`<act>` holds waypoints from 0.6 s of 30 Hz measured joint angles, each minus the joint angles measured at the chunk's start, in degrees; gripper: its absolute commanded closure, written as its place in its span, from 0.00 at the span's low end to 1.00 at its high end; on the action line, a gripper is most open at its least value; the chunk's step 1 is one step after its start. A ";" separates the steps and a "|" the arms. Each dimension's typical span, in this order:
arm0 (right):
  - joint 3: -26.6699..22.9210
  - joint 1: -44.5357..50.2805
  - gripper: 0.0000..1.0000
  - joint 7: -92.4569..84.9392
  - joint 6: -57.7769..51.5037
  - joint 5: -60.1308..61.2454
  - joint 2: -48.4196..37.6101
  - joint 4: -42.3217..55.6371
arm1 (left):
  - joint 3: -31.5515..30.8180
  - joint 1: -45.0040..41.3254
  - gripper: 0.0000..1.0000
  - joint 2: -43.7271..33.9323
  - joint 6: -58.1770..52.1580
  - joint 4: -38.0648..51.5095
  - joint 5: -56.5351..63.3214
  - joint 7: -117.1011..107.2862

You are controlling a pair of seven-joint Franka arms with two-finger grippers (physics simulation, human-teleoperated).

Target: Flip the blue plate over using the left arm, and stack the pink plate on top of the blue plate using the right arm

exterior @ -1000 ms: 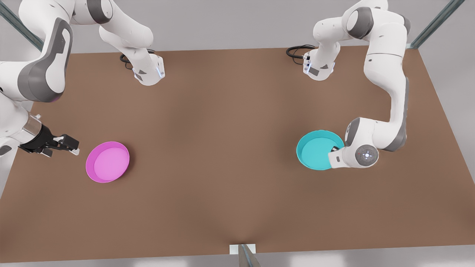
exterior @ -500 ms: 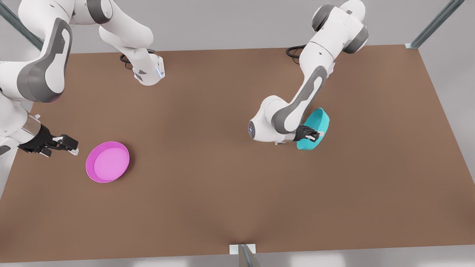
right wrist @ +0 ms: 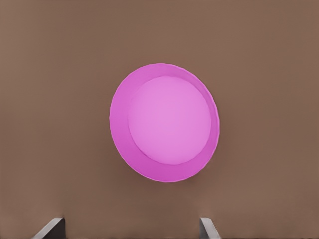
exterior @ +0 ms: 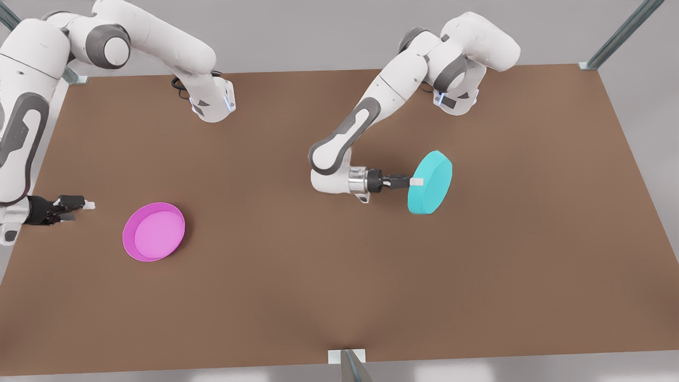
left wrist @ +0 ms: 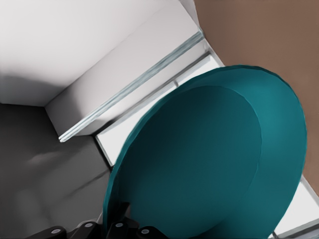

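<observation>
1. Table (exterior: 339,276): you are looking at a brown top carrying both arm bases along its far edge, one plate lying on it and one plate held above it.
2. Left arm (exterior: 371,114): it is reaching from its base on the front view's right toward the table's middle, with the hand lying level and pointing toward the front view's right.
3. Right arm (exterior: 21,122): it is bending down the front view's left side and is moving there, with nothing in its grip.
4. Blue plate (exterior: 431,182): you are seeing it tilted steeply on edge, clear of the table, its flat bottom facing the front camera. In the left wrist view the blue plate (left wrist: 209,159) is showing its hollow inner side to the camera.
5. Pink plate (exterior: 154,231): it is lying flat with its open side up, on the front view's left, well apart from the blue plate. In the right wrist view the pink plate (right wrist: 164,122) is sitting straight ahead of the fingers.
6. Left gripper (exterior: 415,181): it is pinching the blue plate's rim, fingers closed tight on the edge.
7. Right gripper (exterior: 89,205): it is hovering near the pink plate without touching it; the fingertips (right wrist: 50,229) are standing wide apart.
</observation>
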 measured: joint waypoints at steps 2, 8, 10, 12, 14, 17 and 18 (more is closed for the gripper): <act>-0.42 -0.37 0.00 -0.92 14.43 3.63 0.75 -8.76 | 0.02 -2.07 0.79 1.69 -1.13 0.26 0.26 -1.40; -1.38 -1.69 0.00 -22.83 24.95 5.10 7.23 -12.43 | 0.08 -6.37 0.79 9.15 -2.39 7.43 1.27 -3.47; -1.43 -1.62 0.00 -11.49 24.01 7.42 8.22 -12.65 | 0.09 -7.17 0.79 11.12 -2.31 9.68 2.27 -3.47; -1.47 -1.45 0.00 -10.14 23.44 8.56 8.31 -12.69 | 0.08 -7.94 0.79 13.14 -1.82 11.82 3.28 -3.49; -1.47 -0.92 0.00 -10.46 23.52 8.41 8.57 -12.77 | 0.08 -8.26 0.79 14.71 -1.39 13.16 4.02 -3.76; -1.39 -0.66 0.00 -9.99 23.66 8.13 10.05 -12.59 | 0.00 -8.82 0.79 16.59 -0.65 14.61 4.65 -4.20; -1.38 -0.74 0.00 -9.97 24.08 8.20 10.71 -12.52 | 0.00 -9.19 0.79 16.98 -0.65 14.68 4.77 -4.36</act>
